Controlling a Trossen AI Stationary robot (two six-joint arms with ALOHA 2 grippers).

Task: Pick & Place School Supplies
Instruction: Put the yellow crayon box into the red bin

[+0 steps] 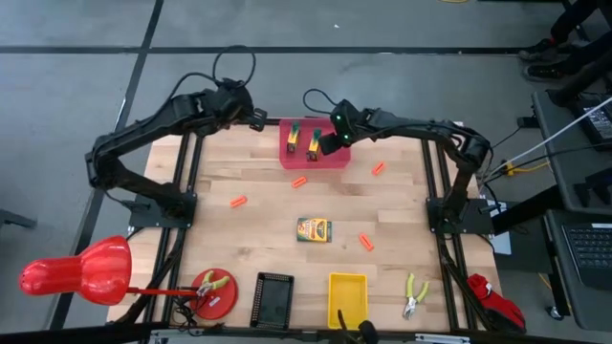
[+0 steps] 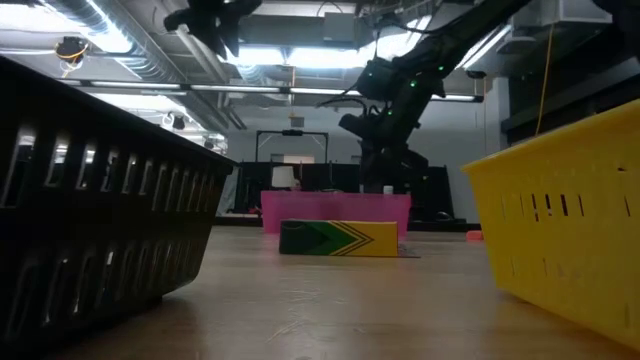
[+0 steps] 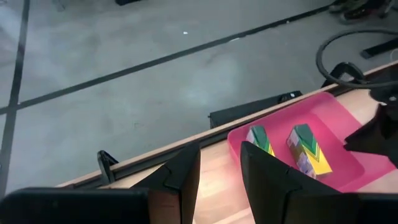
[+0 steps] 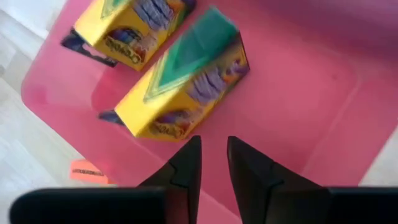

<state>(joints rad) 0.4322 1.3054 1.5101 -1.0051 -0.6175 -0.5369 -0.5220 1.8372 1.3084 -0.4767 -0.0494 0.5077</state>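
Two green-and-yellow crayon boxes stand side by side on the floor of a pink tray at the table's far edge. In the right wrist view they are the far box and the near box. A third crayon box lies flat on the wood at mid-table and also shows in the low view. My right gripper hovers over the tray just short of the nearer box, with a narrow gap and nothing in it. My left gripper hangs open and high beyond the tray's left end.
A black basket and a yellow basket stand at the near edge. A red dish with pliers is to their left, and more pliers are to their right. Small orange pieces lie scattered on the wood.
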